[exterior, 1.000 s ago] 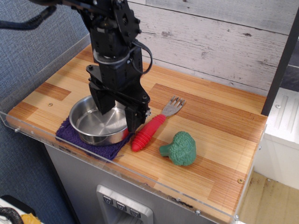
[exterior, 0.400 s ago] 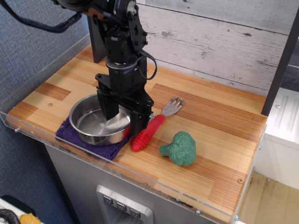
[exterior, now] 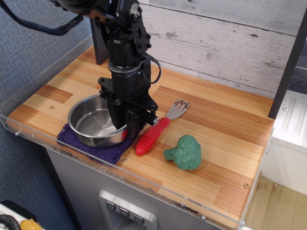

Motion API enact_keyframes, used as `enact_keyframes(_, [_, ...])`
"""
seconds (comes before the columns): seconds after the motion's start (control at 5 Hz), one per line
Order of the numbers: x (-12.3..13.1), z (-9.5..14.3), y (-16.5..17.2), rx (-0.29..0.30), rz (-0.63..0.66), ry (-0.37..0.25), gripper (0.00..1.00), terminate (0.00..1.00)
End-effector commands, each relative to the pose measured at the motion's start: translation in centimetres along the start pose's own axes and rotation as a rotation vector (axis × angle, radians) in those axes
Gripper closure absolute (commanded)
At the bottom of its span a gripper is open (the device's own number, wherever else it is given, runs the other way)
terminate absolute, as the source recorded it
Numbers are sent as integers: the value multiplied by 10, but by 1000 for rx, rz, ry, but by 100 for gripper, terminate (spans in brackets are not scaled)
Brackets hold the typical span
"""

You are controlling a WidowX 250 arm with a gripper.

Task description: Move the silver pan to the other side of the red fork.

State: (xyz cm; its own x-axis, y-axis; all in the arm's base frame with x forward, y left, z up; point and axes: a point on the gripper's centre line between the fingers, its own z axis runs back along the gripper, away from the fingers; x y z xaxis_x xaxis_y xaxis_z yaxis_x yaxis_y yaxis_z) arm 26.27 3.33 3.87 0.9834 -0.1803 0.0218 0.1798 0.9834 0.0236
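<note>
observation.image: black robot arm [exterior: 122, 43] is reaching straight down over the wooden tabletop [exterior: 216, 129], with the gripper [exterior: 125, 128] sitting at the right rim of the silver pan [exterior: 93, 121]. Its fingers are looking drawn close together on the pan's right wall, one inside the rim and one outside, so it is gripping the silver pan at that edge. The exact contact is partly hidden by the gripper body.

Places relative to the red fork [exterior: 156, 130]:
- Silver pan is lying just left of the fork's red handle, near it; whether they are touching is hidden behind the gripper. Pan is looking slightly tilted and is sitting over a purple cloth [exterior: 91, 145].
- Purple cloth is lying left of the fork, at the front-left edge of the tabletop, its right corner almost at the handle's lower end.
- Green broccoli toy [exterior: 184, 153] is sitting right of the handle and slightly nearer the front edge, close but apart.
- Fork is lying diagonally, grey tines pointing up-right toward the whitewashed plank wall [exterior: 225, 43] and handle end pointing to the front edge.
</note>
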Motion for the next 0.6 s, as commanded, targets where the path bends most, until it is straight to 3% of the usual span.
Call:
enact_keyframes(0.0, [3, 18, -4, 32, -10, -58, 100, 0])
enact_keyframes(0.4, [-2, 25, -1, 48, 42, -61, 100, 0])
